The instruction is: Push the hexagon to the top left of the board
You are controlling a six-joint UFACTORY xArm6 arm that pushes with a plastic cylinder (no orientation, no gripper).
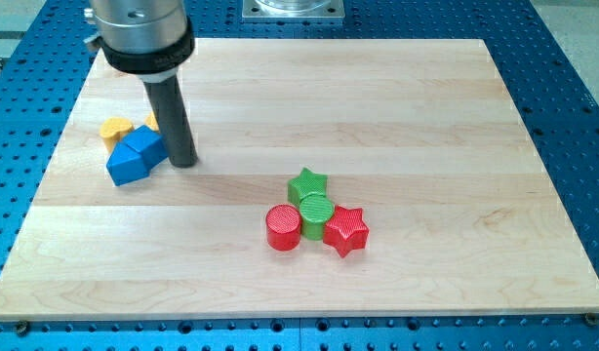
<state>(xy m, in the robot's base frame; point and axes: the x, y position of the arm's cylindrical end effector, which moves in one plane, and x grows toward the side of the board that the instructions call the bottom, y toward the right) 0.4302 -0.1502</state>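
Scanning from the view's left: pale wooden desk (397,88) laid over a blue perforated base (573,97), and at its left side a tight little huddle. Yellow heart-shaped block (114,128), half hidden. Touching it on the right, a blue chunky angular block (134,156), possibly two blue pieces pressed together; cannot tell. A second sliver of yellow (152,122), maybe the hexagon, peeking from behind the dark rod (173,112). No jaws on this arm, so nothing clenched or released: just my tip (183,164) planted on the wood, pressed against the blue block's right edge.

Moving right, well apart from that huddle: green star-shaped block (306,182), green round cylinder block (316,211) just below and touching it, red round cylinder block (283,227) at its left, red star-shaped block (345,231) at its right.

Judging progress: likely target already at the left side, roughly mid-height, not yet up in the top-left corner. Remaining work looks like a short shove up and leftward, though with the tip on the far side of the blue block, a reposition seems needed first.
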